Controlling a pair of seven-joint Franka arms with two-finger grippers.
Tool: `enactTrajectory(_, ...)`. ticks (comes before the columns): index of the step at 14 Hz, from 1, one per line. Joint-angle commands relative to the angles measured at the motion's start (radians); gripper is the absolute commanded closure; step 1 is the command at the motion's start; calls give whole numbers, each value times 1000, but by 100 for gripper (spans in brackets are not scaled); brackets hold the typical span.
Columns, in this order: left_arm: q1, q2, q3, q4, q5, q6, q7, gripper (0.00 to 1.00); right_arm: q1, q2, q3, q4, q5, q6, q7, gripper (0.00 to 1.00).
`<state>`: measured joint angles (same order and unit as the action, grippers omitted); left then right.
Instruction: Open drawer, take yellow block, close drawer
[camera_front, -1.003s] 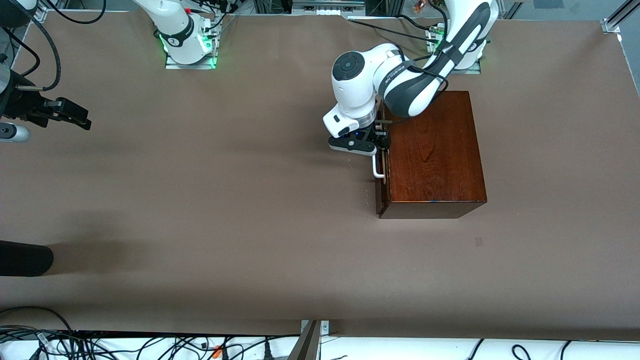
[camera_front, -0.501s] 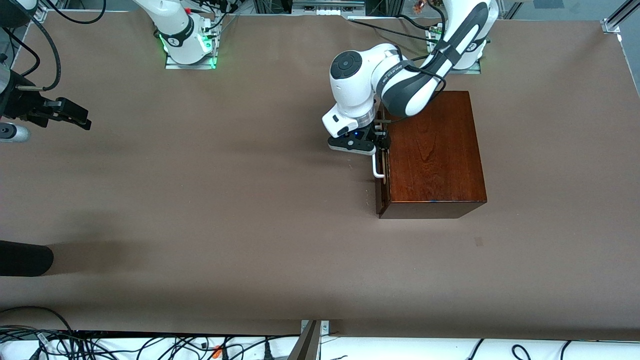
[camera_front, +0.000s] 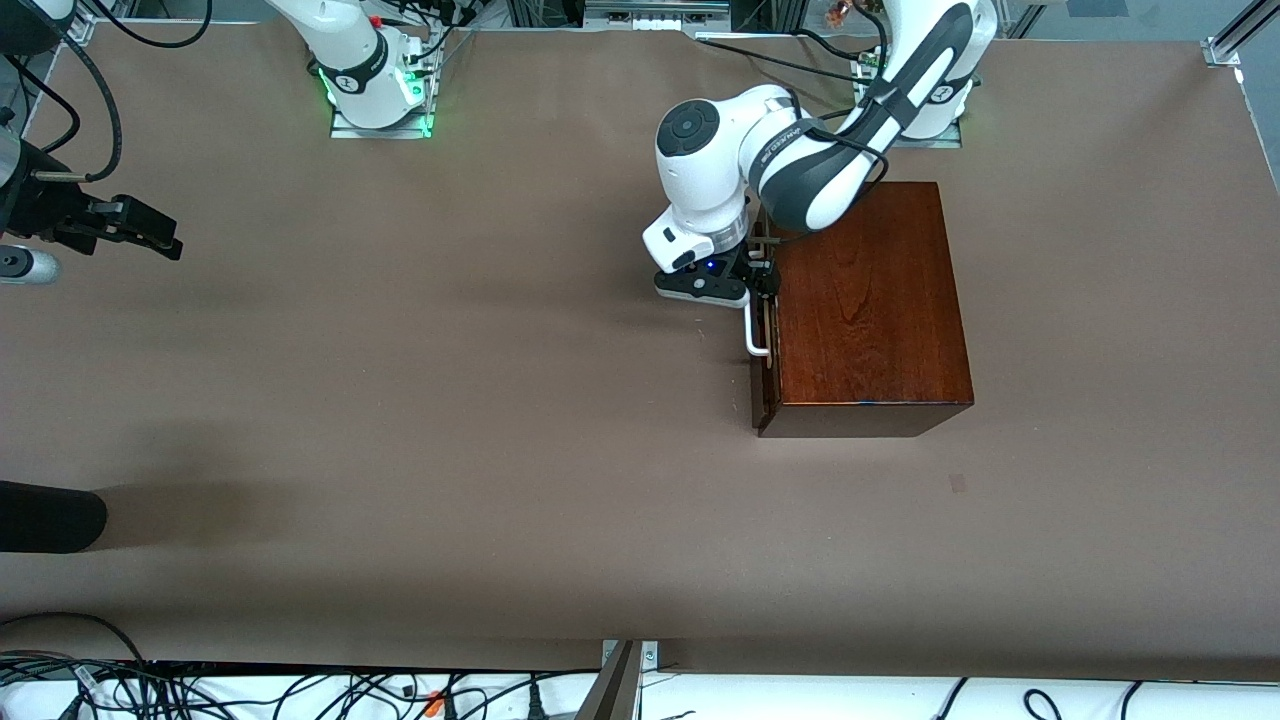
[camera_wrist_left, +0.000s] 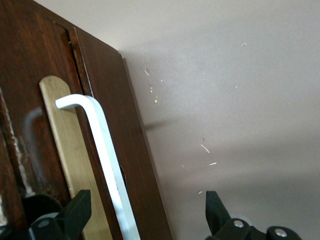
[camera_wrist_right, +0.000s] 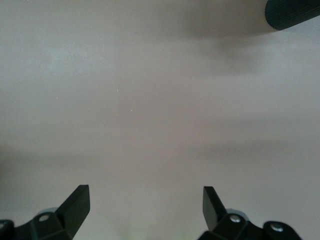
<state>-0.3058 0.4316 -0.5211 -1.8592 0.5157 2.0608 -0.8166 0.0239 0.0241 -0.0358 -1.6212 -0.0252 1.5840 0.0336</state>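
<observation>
While the right gripper (camera_wrist_right: 145, 205) waits wide open over bare table, the left gripper (camera_wrist_left: 145, 212), barely shifted, straddles the drawer's (camera_front: 764, 330) handle (camera_wrist_left: 102, 155), seemingly untouched.

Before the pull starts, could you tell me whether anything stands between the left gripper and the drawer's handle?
Nothing visible does. The left gripper is open at the drawer front, its fingers either side of the white handle with no other object between. The right gripper waits open over bare table.

1 wooden box (camera_front: 865, 300) w/ 1 drawer (camera_front: 760, 375), 1 handle (camera_front: 752, 335), 2 grippers.
</observation>
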Motion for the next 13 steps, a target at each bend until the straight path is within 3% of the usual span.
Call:
enactTrajectory(1,-6,10,-7,-20,30,-14,-39,0,-12,-13,10,1,5,-7,-6,0)
enactTrajectory(13,-21,19,-4,-14,30,-10,-50,0,-12,-15,10,1,5,-7,-6,0)
